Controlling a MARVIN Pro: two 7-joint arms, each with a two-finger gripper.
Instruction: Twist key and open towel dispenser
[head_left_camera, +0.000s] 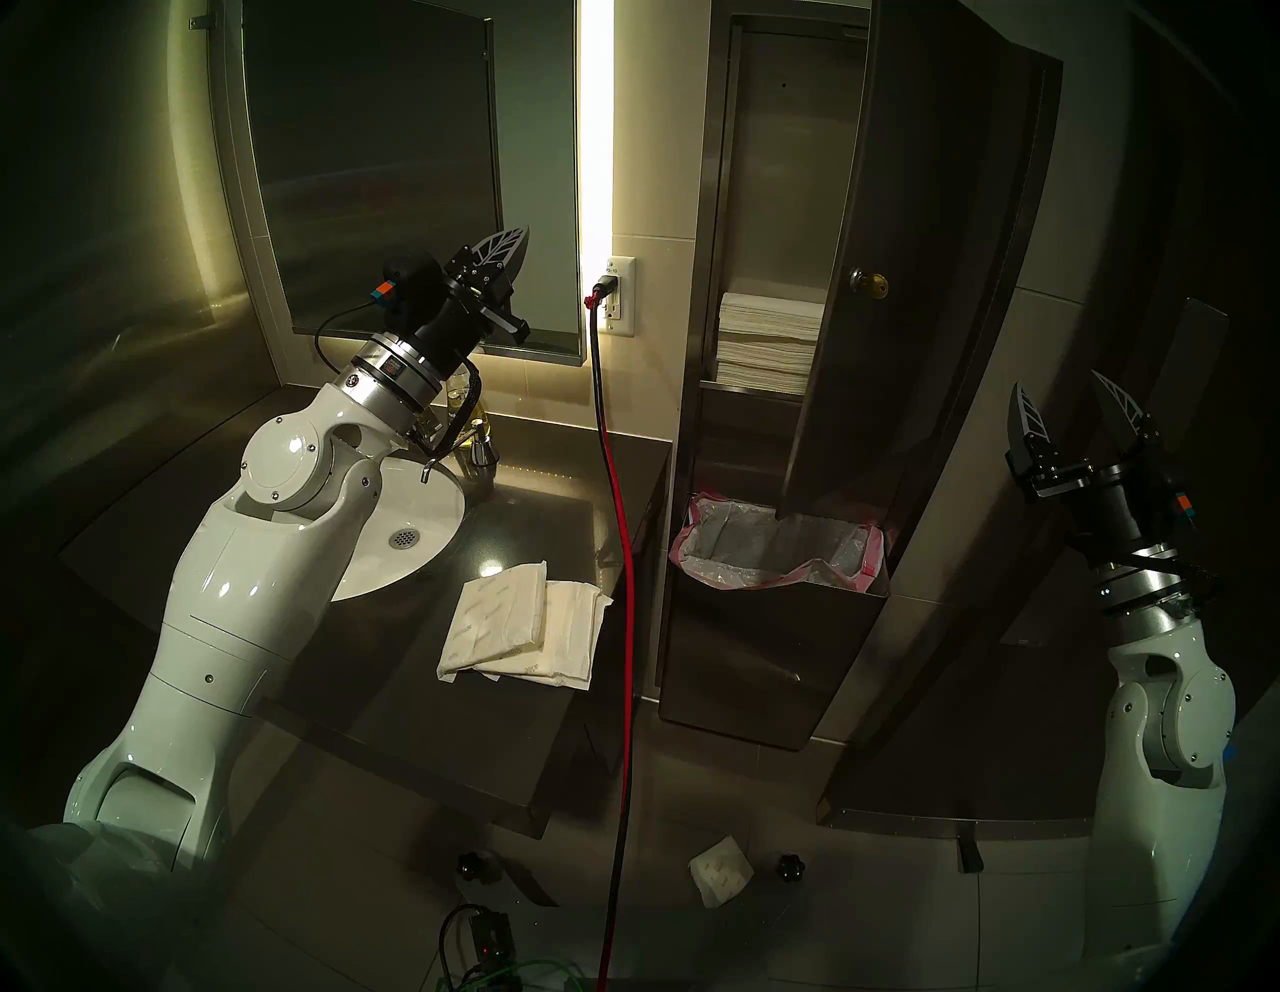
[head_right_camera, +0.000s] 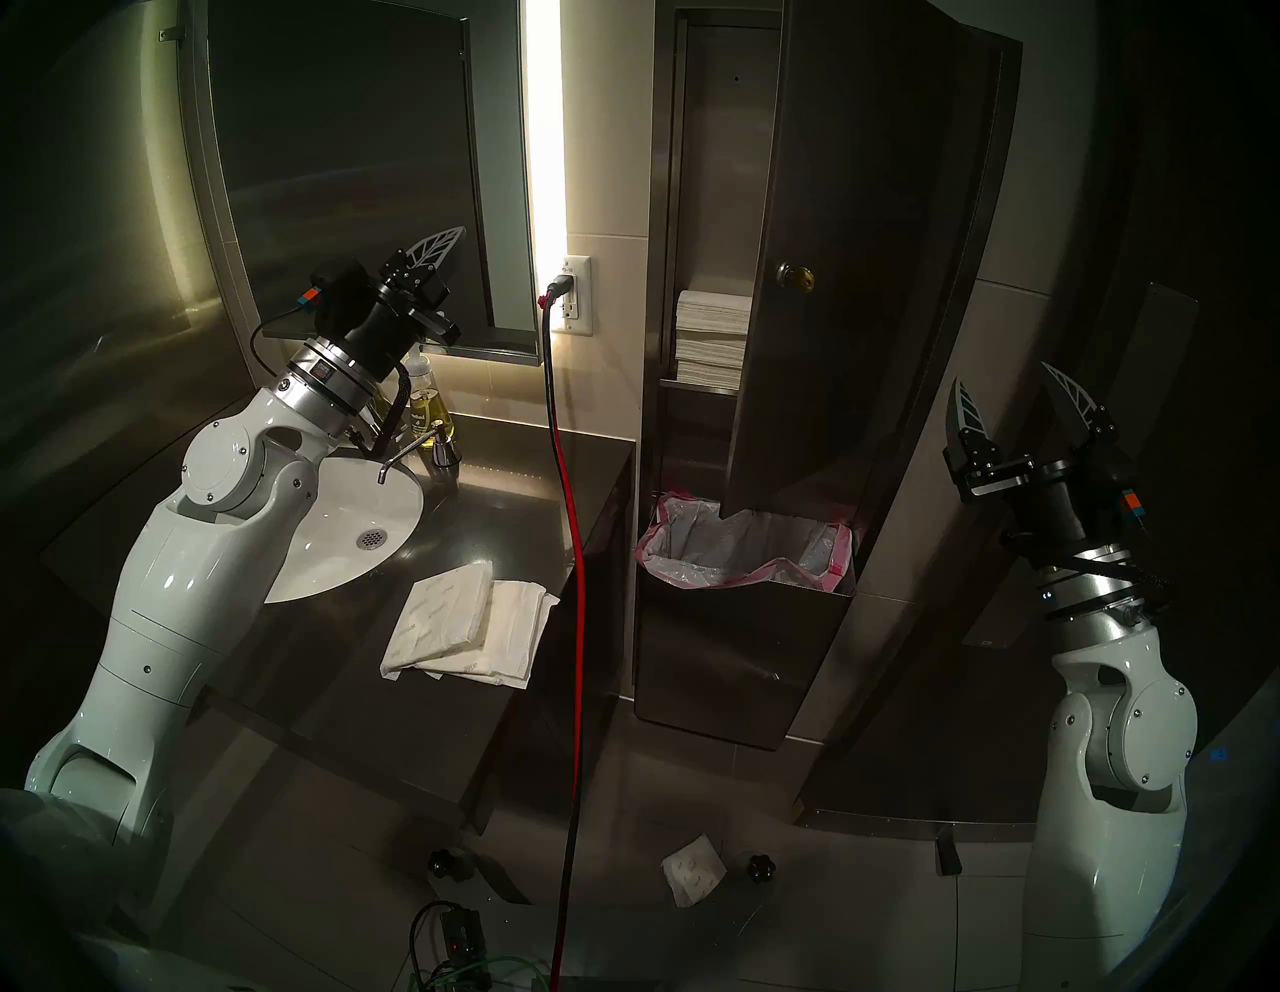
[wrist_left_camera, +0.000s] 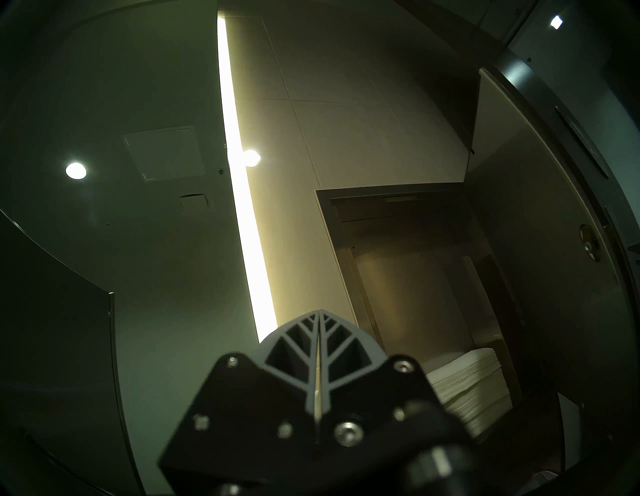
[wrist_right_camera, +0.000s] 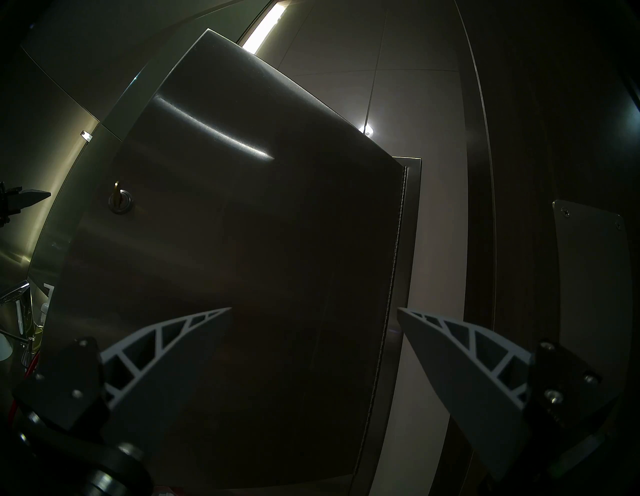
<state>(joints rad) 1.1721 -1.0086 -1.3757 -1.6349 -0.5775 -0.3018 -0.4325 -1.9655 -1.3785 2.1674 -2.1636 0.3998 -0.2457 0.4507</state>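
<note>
The towel dispenser (head_left_camera: 769, 429) is a tall steel wall cabinet. Its long door (head_left_camera: 921, 263) stands swung open to the right, showing a stack of paper towels (head_left_camera: 765, 339) inside and the pink-lined bin (head_left_camera: 776, 547) below. The small brass key (head_left_camera: 874, 284) sits in the round lock on the door; it also shows in the right wrist view (wrist_right_camera: 117, 194). My left gripper (head_left_camera: 516, 242) is shut and empty, raised in front of the mirror, left of the cabinet. My right gripper (head_left_camera: 1063, 402) is open and empty, right of the door and apart from it.
A counter (head_left_camera: 526, 526) with a white sink (head_left_camera: 409, 533), a soap bottle (head_right_camera: 424, 409) and folded paper towels (head_left_camera: 519, 623) lies left of the cabinet. A red and black cable (head_left_camera: 623, 554) hangs from a wall socket. A paper towel (head_left_camera: 720, 869) and black knobs (head_left_camera: 789, 866) lie on the floor.
</note>
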